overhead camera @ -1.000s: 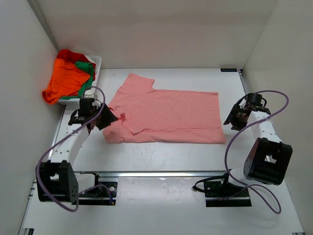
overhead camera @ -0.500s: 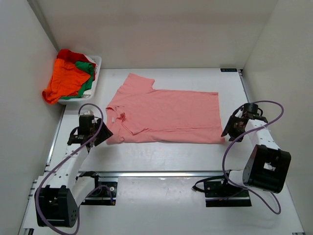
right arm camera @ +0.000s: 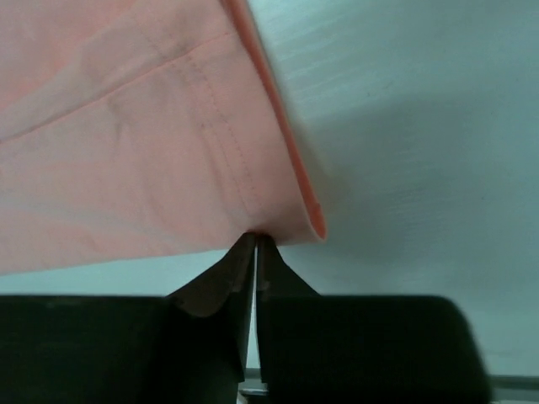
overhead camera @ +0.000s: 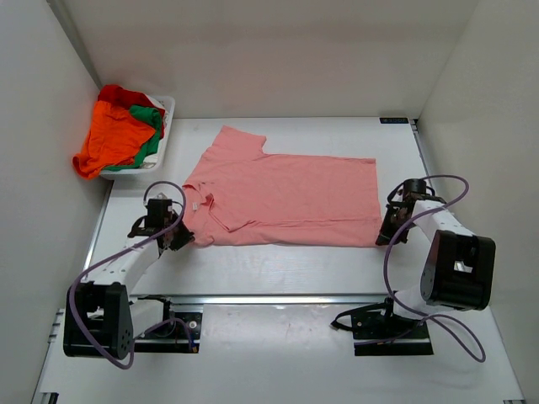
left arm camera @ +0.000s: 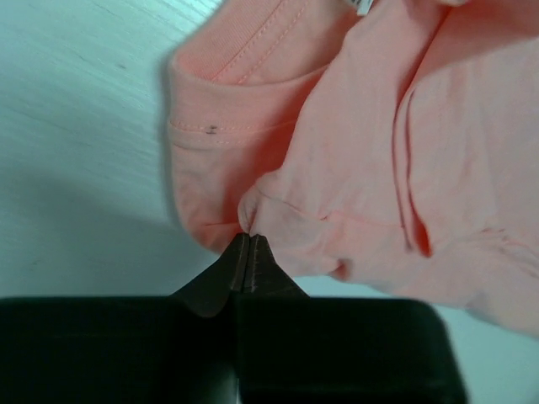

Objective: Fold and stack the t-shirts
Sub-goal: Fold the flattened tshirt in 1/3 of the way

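In the upper left of the top view, the red t-shirt lies mostly hidden under the orange t-shirt. Both wrist views cut the pink t-shirt off at the top edge.

t-shirt on table centre | shirt pile in basket far-left

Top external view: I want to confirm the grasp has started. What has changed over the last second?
Both grippers drew back toward the near edge and closed. The left gripper now pinches the salmon pink t-shirt at its near left corner. The right gripper pinches its near right hem corner. The shirt lies flat as before. The basket and the other t-shirts in it are unchanged.
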